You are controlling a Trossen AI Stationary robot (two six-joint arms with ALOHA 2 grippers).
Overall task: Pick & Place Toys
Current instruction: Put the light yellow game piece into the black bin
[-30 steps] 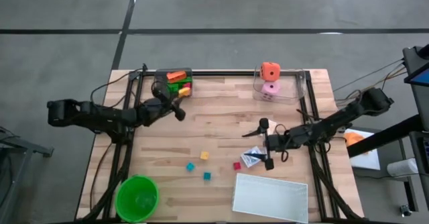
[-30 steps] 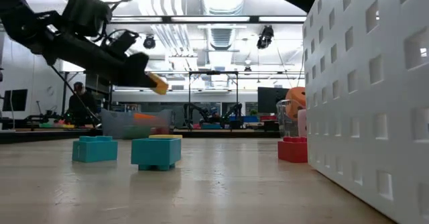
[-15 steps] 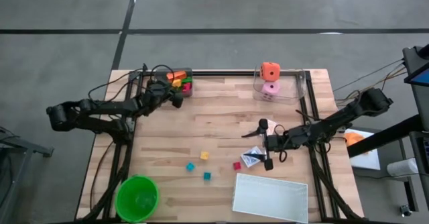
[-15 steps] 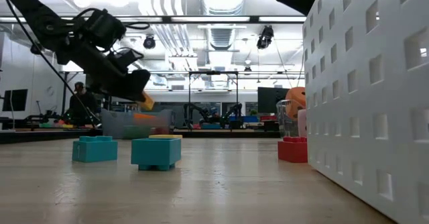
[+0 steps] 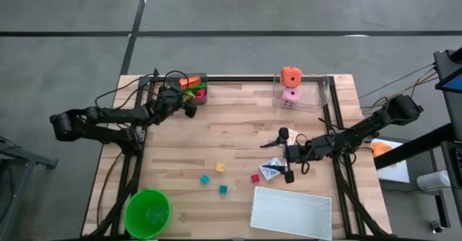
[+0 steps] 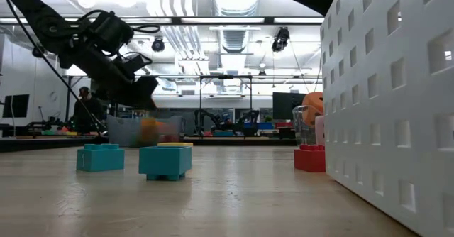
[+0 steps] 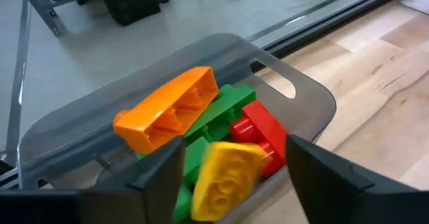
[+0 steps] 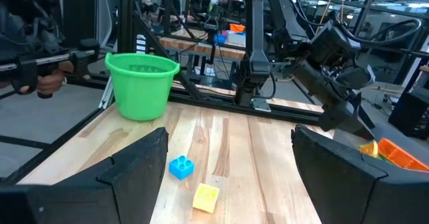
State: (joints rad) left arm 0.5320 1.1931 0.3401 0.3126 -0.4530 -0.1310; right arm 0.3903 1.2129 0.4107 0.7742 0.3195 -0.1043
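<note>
Left wrist view: left pincer (image 7: pixel 234 177) spread above the bin (image 7: pixel 305 106), yellow brick (image 7: pixel 224 174) loose between its fingers. Light, rigid, slick plastic; pinch its flat sides. Right pincer (image 5: pixel 286 154) waits spread.

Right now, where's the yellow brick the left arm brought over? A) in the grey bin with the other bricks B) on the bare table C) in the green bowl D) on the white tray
A: the yellow brick lies in the grey bin against the green and red bricks, between the open fingers of the left gripper.

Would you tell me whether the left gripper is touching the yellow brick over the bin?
Apart. In the left wrist view the yellow brick lies between the open fingers of the left gripper, with clear gaps on both sides.
</note>
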